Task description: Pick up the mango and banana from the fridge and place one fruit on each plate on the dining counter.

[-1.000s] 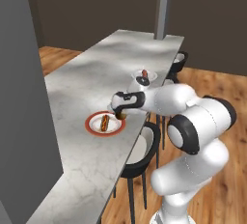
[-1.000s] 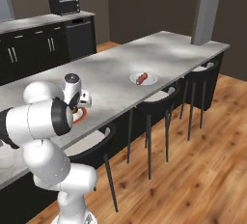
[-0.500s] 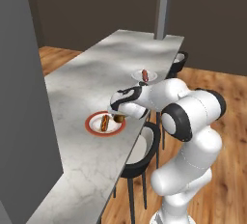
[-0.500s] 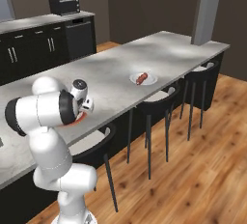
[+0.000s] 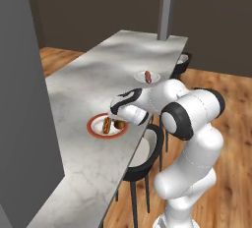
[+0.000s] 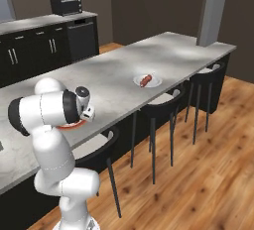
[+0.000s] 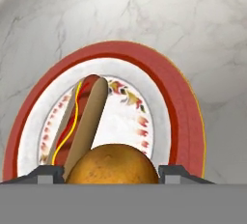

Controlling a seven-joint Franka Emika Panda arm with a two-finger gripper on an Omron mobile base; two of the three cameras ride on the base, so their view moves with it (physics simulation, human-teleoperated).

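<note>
The mango [image 7: 112, 165], a round orange-brown ball, sits between my two fingertips with my gripper [image 7: 112, 173] shut on it. It is just over the near part of the red-rimmed plate [image 7: 178, 102], beside a hot dog [image 7: 84, 121] in a bun. From the left base view, my gripper [image 5: 119, 121] reaches down onto the mango [image 5: 119, 124] at the red-rimmed plate [image 5: 92, 127] on the dining counter [image 5: 98, 74]. Farther along stands the small white plate [image 5: 140, 78] with a straight red sausage [image 5: 147, 76]. The banana is out of view.
Black stools [image 6: 163, 100] line the counter's near side. A tall grey slab [image 5: 24, 104] stands close on the left; whether it is the fridge I cannot tell. Dark wall cabinets [image 6: 44, 45] with a toaster oven [image 6: 66, 5] lie behind. A pillar [image 5: 166, 6] rises at the counter's far end.
My arm's elbow has swung round and the hand has sunk a little toward the red-rimmed plate, the mango still in its grip.
</note>
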